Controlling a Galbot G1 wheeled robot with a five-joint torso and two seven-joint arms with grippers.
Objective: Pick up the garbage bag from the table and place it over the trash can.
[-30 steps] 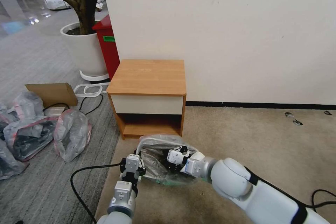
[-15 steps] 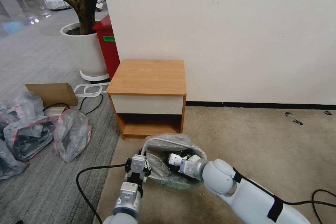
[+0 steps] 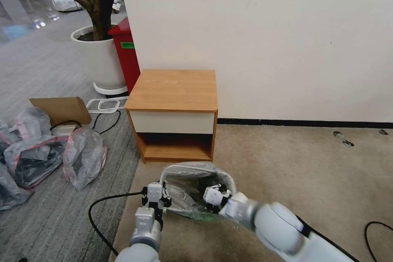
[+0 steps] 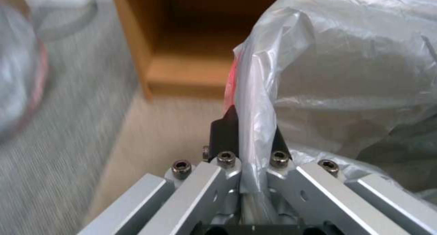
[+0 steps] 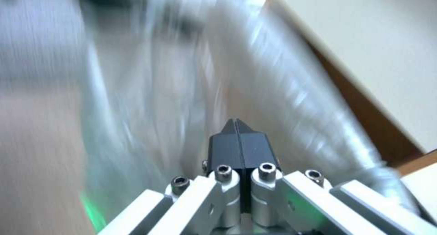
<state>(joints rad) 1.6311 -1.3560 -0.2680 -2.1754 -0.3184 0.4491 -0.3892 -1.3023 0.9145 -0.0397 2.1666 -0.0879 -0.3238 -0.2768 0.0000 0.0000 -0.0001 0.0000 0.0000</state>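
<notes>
The garbage bag (image 3: 192,182), thin grey translucent plastic, is spread over the trash can on the floor just in front of the table (image 3: 174,90). Only the can's rounded rim (image 3: 192,166) shows through the film. My left gripper (image 3: 156,197) is at the bag's left edge. In the left wrist view this gripper (image 4: 250,134) is shut on a fold of the bag (image 4: 341,74) near its pinkish-red rim (image 4: 231,78). My right gripper (image 3: 215,195) sits in the bag's mouth on the right. The right wrist view shows my right gripper (image 5: 237,126) shut, with blurred plastic (image 5: 291,91) around it.
Bulging stuffed bags (image 3: 84,155) and a flat cardboard box (image 3: 61,108) lie on the grey carpet to the left. A red bin (image 3: 127,53) and a white plant pot (image 3: 100,59) stand behind the table. A black cable (image 3: 102,208) loops beside my left arm. Beige carpet (image 3: 307,163) lies open to the right.
The bag's mouth has widened and squared over the can's rim. My right gripper shifted right inside it and the right arm swung nearer. The left gripper barely moved.
</notes>
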